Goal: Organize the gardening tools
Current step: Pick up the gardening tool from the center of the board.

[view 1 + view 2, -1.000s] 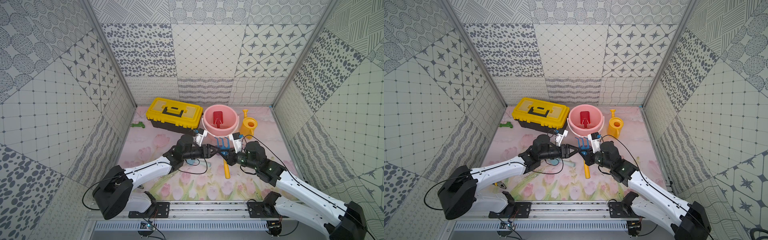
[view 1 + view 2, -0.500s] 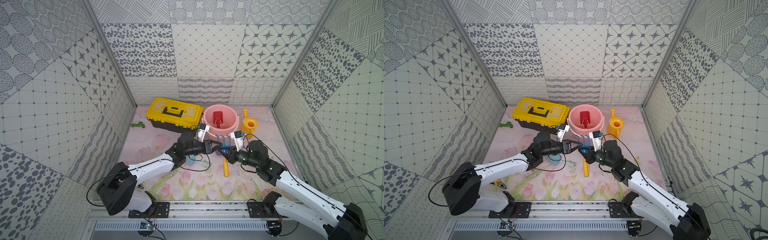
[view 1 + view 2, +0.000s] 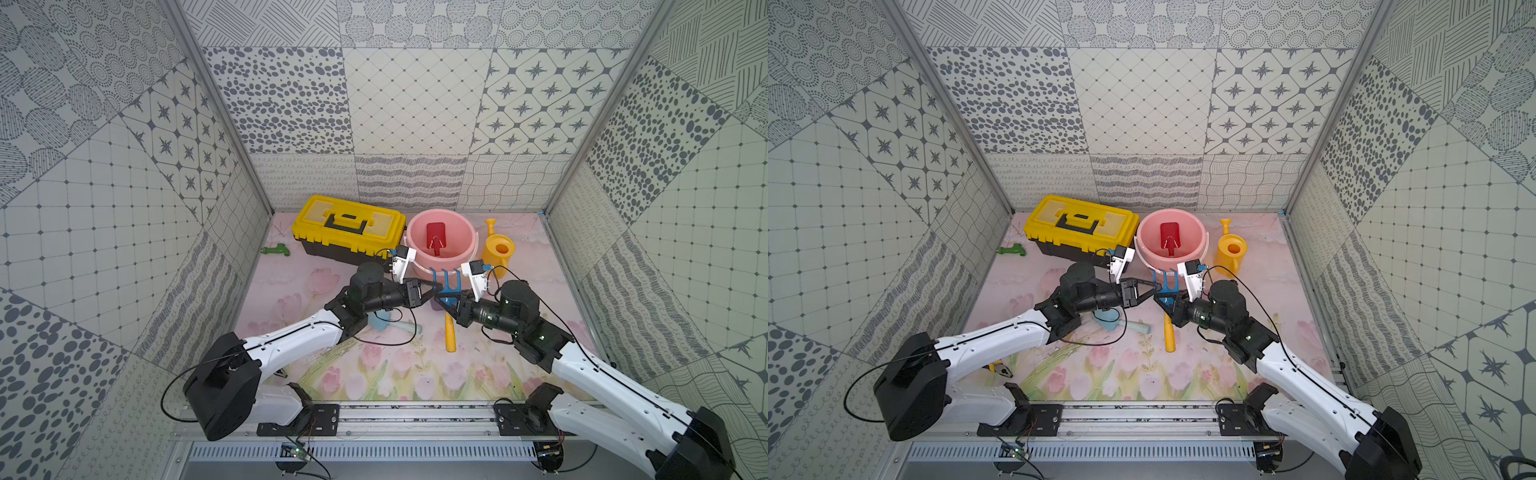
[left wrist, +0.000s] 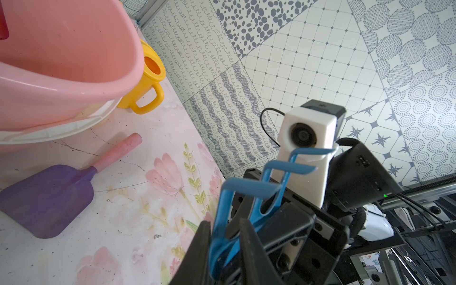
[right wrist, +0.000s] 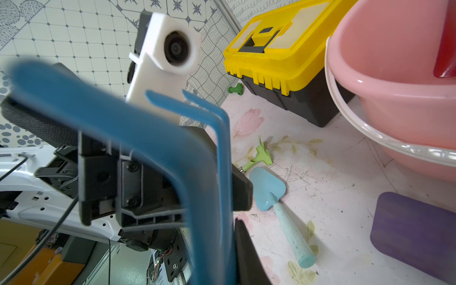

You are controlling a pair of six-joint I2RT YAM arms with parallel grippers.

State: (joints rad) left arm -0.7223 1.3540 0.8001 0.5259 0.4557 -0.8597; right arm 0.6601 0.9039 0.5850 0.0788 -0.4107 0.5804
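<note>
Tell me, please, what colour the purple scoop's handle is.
Pink; the handle shows best in the left wrist view.

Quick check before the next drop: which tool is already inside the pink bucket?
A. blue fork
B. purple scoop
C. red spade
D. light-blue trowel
C: the red spade lies inside the pink bucket, while the purple scoop and light-blue trowel lie outside it and the blue fork is held outside it.

Bright even light; blue fork (image 5: 111, 116) blurred
</note>
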